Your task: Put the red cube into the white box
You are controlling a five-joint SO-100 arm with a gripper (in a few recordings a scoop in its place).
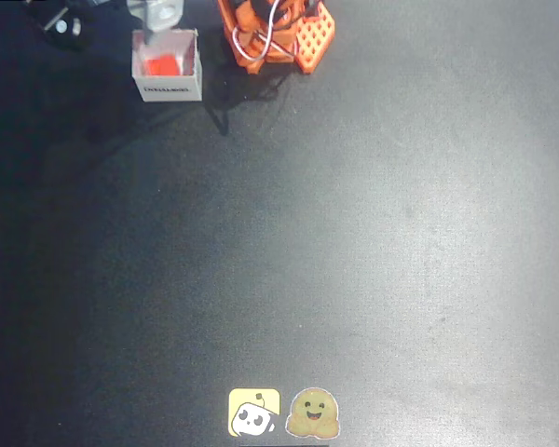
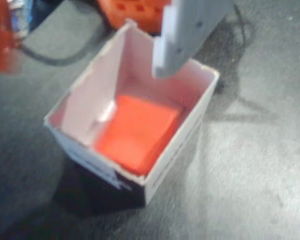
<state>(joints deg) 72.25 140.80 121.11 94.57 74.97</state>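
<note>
The red cube (image 2: 137, 132) lies on the floor of the white box (image 2: 85, 102), and the wrist view shows it best: a bright red, flat-topped block with plain faces and softly rounded-looking edges in the blur, taking up much of the floor and sitting toward the near right wall, with a strip of pale floor left bare along the far side and the left. In the overhead view the same red cube (image 1: 164, 64) shows as a small red patch inside the white box (image 1: 169, 89), which stands in the upper left of the frame on the dark table (image 1: 354, 242). The box is square, open-topped and thin-walled, its inside tinted pink by the cube, and a line of dark printed text runs along the outer wall facing the lower edge of the frame. The gripper (image 2: 187, 37) hangs above the far rim of the box in the wrist view, one pale grey finger reaching down from the top of the frame with its tip over the box's opening; it touches neither cube nor wall, and I cannot tell how the jaws stand. The arm's orange base (image 1: 275, 33) sits at the top centre of the overhead view, just right of the box. Two cartoon stickers (image 1: 284, 413) lie at the bottom centre.
</note>
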